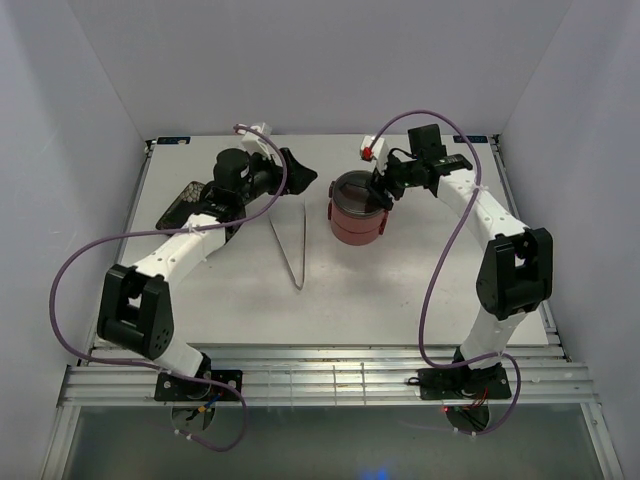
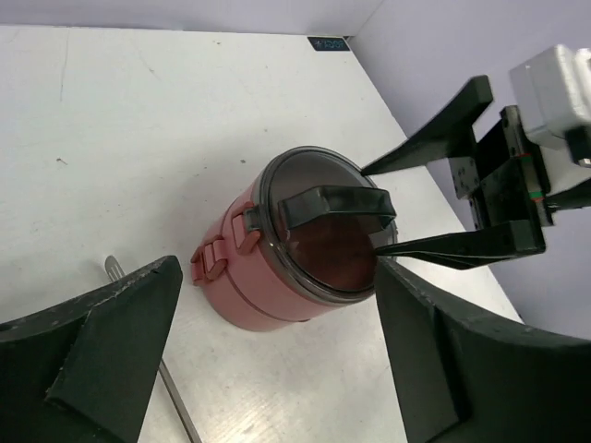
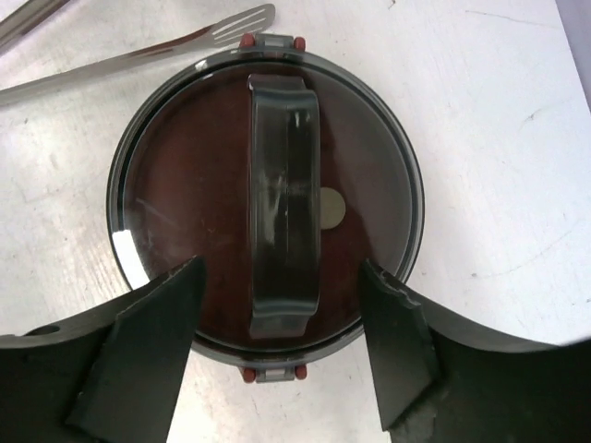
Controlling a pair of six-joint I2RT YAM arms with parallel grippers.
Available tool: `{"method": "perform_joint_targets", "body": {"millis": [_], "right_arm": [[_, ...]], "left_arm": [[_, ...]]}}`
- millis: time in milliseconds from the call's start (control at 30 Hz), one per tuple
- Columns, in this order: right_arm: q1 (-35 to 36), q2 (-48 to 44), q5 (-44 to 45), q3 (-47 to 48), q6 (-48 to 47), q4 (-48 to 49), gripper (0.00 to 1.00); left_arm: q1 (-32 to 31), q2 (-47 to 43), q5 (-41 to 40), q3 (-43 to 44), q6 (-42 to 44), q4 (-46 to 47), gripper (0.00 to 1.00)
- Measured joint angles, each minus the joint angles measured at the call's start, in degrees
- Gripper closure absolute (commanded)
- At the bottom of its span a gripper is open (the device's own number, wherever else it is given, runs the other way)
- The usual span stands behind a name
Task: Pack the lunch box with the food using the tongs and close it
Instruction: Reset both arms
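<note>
The dusty-red lunch box [image 1: 356, 215] stands stacked in two tiers right of centre, with its dark lid [image 3: 268, 198] on top and side clips [image 2: 211, 263] showing. My right gripper [image 3: 277, 332] hovers open over the lid, its fingers [image 2: 443, 249] on either side of the black lid handle [image 3: 284, 203] without touching it. My left gripper [image 2: 277, 369] is open and empty, just left of the box. The silver tongs [image 1: 291, 245] lie flat on the table between the arms. No food is in view.
A dark patterned plate [image 1: 183, 205] lies at the left, partly under the left arm. White walls close in the table at the back and on both sides. The tongs' tips [image 3: 235, 23] lie close to the box's left side.
</note>
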Motion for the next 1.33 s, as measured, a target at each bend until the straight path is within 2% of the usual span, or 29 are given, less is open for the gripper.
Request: {"method": "perform_joint_targets", "body": {"millis": [33,67,100,233,267,300,567,700,800,1033,1333], "right_arm": [[-0.2,-0.1,-0.2,0.0,-0.1,-0.4,0.19],[-0.2,-0.2,-0.3,0.0,0.0,-0.6,0.11],[-0.4,-0.3,-0.3,0.0,0.4,-0.7,0.07],[-0.5,-2.0,2.0,-1.6,3.0,0.3,0.01],[-0.5,-2.9,2.9,-2.6,4.8,1.0,0.08],[-0.5,-3.9,3.6,-3.8,6.6,2.2,0.10],[-0.5,-18.8,6.1,-15.4,30.4,13.6,0.10],[-0.4,-27.4,10.8,-19.7,42.8,16.8,0.10],[-0.4,-33.2,14.7,-23.3,48.3,18.1,0.10],[-0.4,-42.7,21.9,-30.1,54.7,19.1,0.10],[-0.4,-44.1,24.3,-30.7,55.5,19.4,0.10]], "left_arm": [[0.0,-1.0,-0.1,-0.4,0.2,0.1,0.02],[0.0,-1.8,-0.2,-0.9,0.2,0.1,0.02],[0.0,-2.4,-0.4,-1.4,0.3,0.1,0.02],[0.0,-4.5,-1.9,-3.5,0.4,-0.5,0.02],[0.0,-5.4,-2.3,-4.2,0.4,-0.9,0.02],[0.0,-6.4,-2.6,-4.9,0.4,-1.0,0.02],[0.0,-21.4,-2.8,-10.2,0.9,-1.5,0.02],[0.0,-28.9,-2.9,-14.9,1.3,-1.3,0.02],[0.0,-31.3,-2.6,-17.5,1.2,-1.6,0.02],[0.0,-32.2,-1.1,-21.6,1.0,-3.0,0.02],[0.0,-36.3,-1.5,-22.3,1.3,-3.8,0.02]]}}
